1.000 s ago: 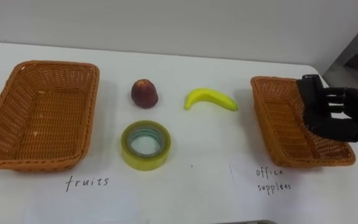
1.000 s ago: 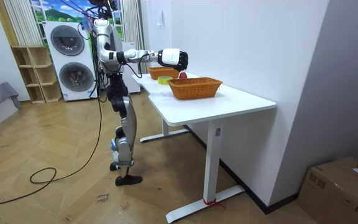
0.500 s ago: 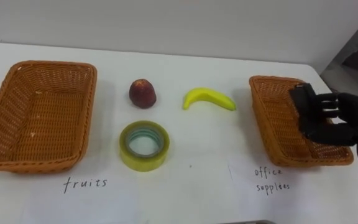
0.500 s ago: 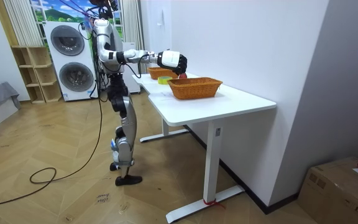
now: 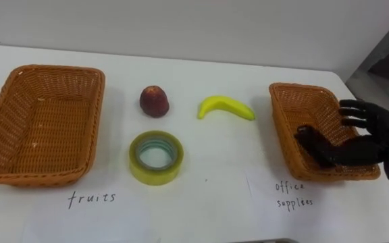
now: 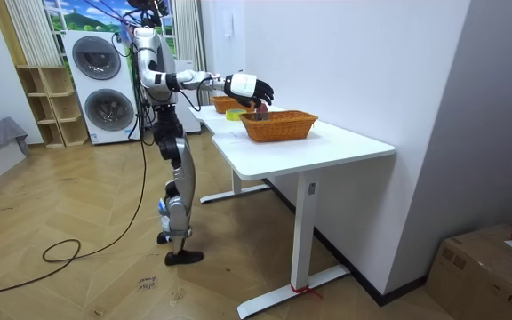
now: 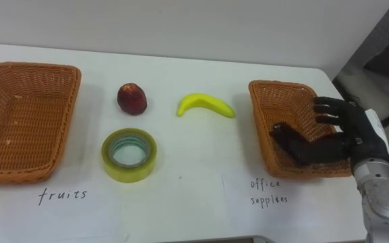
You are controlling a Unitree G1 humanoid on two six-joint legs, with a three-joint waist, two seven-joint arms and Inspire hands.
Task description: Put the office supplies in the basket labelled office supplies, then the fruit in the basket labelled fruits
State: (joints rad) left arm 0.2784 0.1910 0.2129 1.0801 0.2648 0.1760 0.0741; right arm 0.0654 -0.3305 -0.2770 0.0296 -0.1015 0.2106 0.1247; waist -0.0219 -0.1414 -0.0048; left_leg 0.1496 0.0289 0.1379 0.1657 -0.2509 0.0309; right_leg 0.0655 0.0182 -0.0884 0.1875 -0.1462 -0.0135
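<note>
My right hand point(image 5: 375, 132) hovers over the right wicker basket point(image 5: 281, 123), marked for office supplies, with its fingers starting to open. A small black object point(image 5: 310, 142) is over that basket, just left of the hand's thumb. On the white table stand a red apple point(image 5: 154, 100), a yellow banana point(image 5: 226, 107) and a roll of yellowish tape point(image 5: 157, 157). The left wicker basket point(image 5: 59, 69), marked for fruits, holds nothing. In the room view I stand at the table's long side with my right hand point(image 6: 247, 86) out over the near basket point(image 6: 278, 125).
Handwritten labels sit on the table point(image 5: 208, 202) before each basket. The table's right edge runs close behind the right basket. A wall backs the table's far side. Washing machines point(image 6: 100, 84) and a shelf stand behind me in the room view.
My right hand was shut on the black object above the right basket. It has lowered and is starting to open its fingers to let the object go into the basket.
</note>
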